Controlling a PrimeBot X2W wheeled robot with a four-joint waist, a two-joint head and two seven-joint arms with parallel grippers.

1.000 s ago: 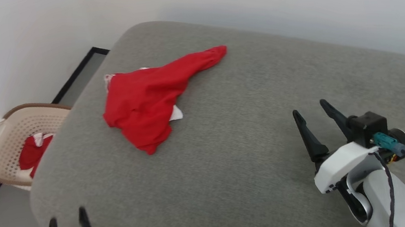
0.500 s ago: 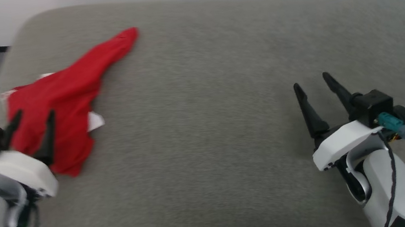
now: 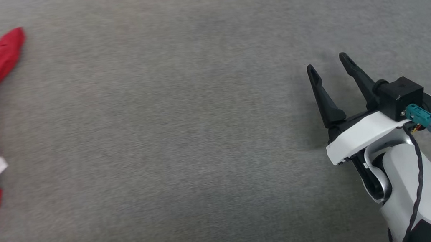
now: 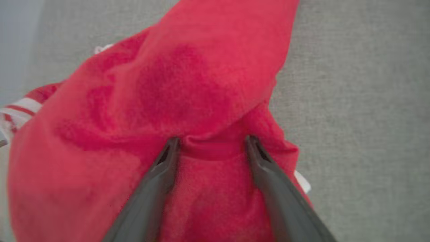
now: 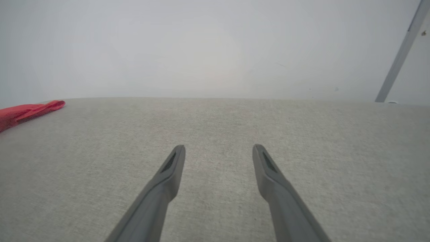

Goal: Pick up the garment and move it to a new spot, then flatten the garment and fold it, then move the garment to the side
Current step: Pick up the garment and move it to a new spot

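Red shirt (image 4: 208, 84) is lying crumpled on the grey cushion (image 3: 184, 142), not flattened or folded at all, so I'd say we're at the very first step: the pickup. The left gripper (image 4: 212, 139) is planted right on the shirt, fingers spread wide with the tips pressed into the fabric and a little ridge of red bunched up between them. Nothing is pinched yet. A bit of the striped trim (image 4: 16, 107) pokes out at the shirt's edge, off to one side of the fingers. The right gripper (image 3: 326, 61) is well apart from the shirt, off to its right, hovering over bare cushion with its fingers wide too and nothing in them. Beyond the shirt there's just a pale wall (image 5: 215, 50). My guess for the next move: close the left fingers on that ridge and lift. The fabric's soft, so it needs a decent bite or it'll slide out.
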